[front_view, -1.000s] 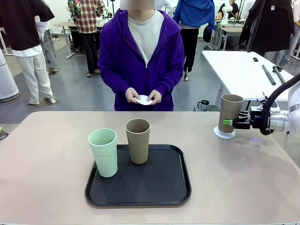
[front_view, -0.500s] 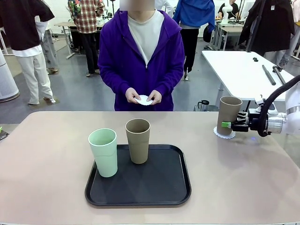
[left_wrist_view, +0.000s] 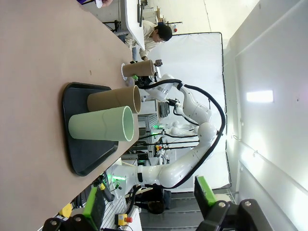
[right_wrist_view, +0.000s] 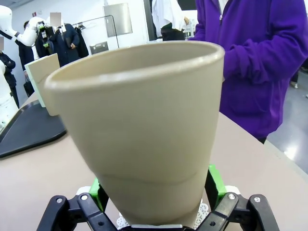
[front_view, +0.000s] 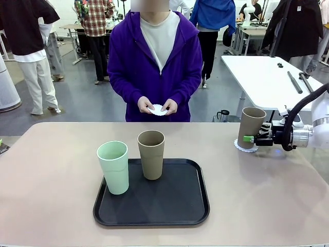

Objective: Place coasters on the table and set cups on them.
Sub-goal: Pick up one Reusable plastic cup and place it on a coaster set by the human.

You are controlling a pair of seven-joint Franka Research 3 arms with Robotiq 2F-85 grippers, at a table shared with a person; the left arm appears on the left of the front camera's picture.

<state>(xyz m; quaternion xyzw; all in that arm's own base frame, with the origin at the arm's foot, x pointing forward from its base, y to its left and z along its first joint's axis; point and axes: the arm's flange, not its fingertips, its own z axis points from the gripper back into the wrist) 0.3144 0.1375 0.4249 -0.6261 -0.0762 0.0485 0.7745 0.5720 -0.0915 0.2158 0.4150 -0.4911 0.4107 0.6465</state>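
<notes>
Setting brownish-tan cup point(front_view: 252, 126) on lacy coaster point(front_view: 240, 146) right of black tray point(front_view: 203, 206), base seated flat; straddling it with right gripper point(front_view: 251, 138), clamped or released unclear; holding left gripper point(left_wrist_view: 149, 199) spread, empty.

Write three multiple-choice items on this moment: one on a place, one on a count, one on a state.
1. Where does the tan cup at the right side of the table stand?
A) on a plate
B) on a white coaster
C) in a person's hand

2. How many cups stand on the black tray?
A) one
B) two
C) three

3. How is the left gripper?
A) open and empty
B) shut on a cup
C) shut on a coaster

Answers:
1 B: a scalloped white edge shows under the cup's base.
2 B: the mint cup and a second tan cup stand on it.
3 A: its jaws stand wide apart with nothing between them.
</notes>
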